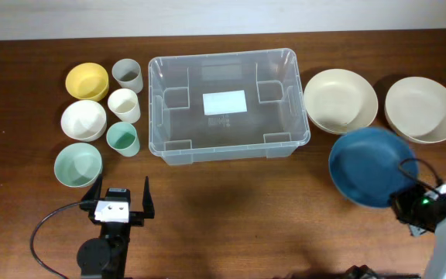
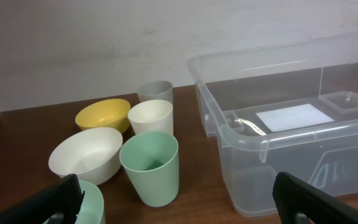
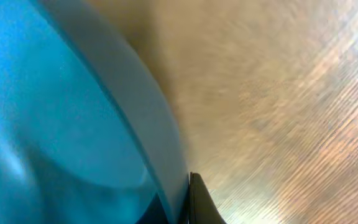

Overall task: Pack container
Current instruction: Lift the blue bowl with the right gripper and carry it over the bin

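R gripper, lower right of frame: jaws clamped on rim of blue plate. L gripper, lower left: jaws wide apart, nothing between. Green bowl and green cup just above it. Container sits top centre on table, white label on base. Cream bowl just right of container, above plate.
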{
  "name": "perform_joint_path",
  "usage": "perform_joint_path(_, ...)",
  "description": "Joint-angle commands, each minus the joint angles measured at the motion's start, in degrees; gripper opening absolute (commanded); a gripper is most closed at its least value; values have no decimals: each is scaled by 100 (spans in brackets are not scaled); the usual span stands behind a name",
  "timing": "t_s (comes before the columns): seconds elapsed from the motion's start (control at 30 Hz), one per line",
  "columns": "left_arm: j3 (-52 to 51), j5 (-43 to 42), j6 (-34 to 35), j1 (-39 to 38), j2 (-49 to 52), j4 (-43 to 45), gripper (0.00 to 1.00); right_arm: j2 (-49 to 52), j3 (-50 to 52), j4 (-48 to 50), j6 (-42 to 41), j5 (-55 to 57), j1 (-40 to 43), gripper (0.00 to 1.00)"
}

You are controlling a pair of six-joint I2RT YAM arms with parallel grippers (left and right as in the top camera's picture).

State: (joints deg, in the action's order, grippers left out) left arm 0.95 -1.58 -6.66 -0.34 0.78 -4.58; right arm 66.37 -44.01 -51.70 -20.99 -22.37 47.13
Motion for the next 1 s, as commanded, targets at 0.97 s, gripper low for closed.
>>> perform_joint_path(0.97,-42,-79,-31,24,-42,2,100,1515,-2293,3759,-2798,369,-6116,4)
